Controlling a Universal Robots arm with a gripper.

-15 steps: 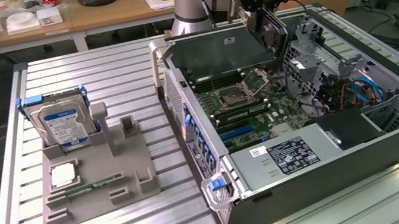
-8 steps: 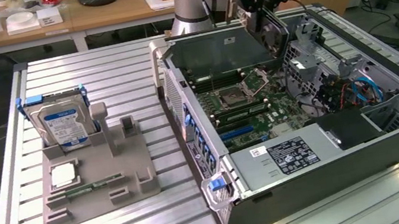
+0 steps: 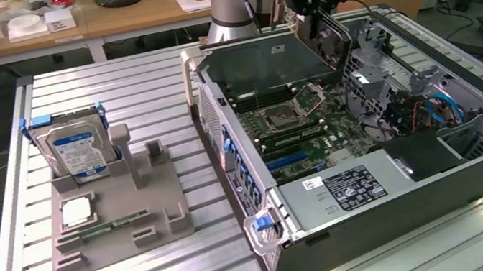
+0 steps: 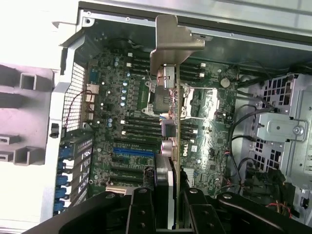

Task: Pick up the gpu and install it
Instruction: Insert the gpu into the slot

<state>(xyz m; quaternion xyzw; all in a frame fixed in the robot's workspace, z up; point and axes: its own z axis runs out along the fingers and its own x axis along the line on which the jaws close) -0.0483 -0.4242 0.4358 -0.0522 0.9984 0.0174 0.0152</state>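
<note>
My gripper (image 3: 327,16) hangs over the back part of the open computer case (image 3: 261,198), shut on the gpu (image 3: 331,41). The card hangs edge-on, above the motherboard (image 3: 304,133) and clear of it. In the wrist view the gpu (image 4: 176,122) is a thin green line running away from my gripper (image 4: 168,210), with its pale metal bracket (image 4: 170,41) at the far end near the case's rear wall. The black fingers (image 4: 141,212) clamp the card from both sides. Beneath it lie the CPU socket (image 4: 195,105) and a blue expansion slot (image 4: 134,152).
On the exterior view's left, a grey holder (image 3: 119,220) carries a silver hard drive (image 3: 78,154), a CPU chip (image 3: 77,211) and a memory stick (image 3: 110,227). Inside the case are a power supply (image 3: 351,187), blue cables (image 3: 436,108) and a drive cage (image 4: 285,126). Desks stand behind.
</note>
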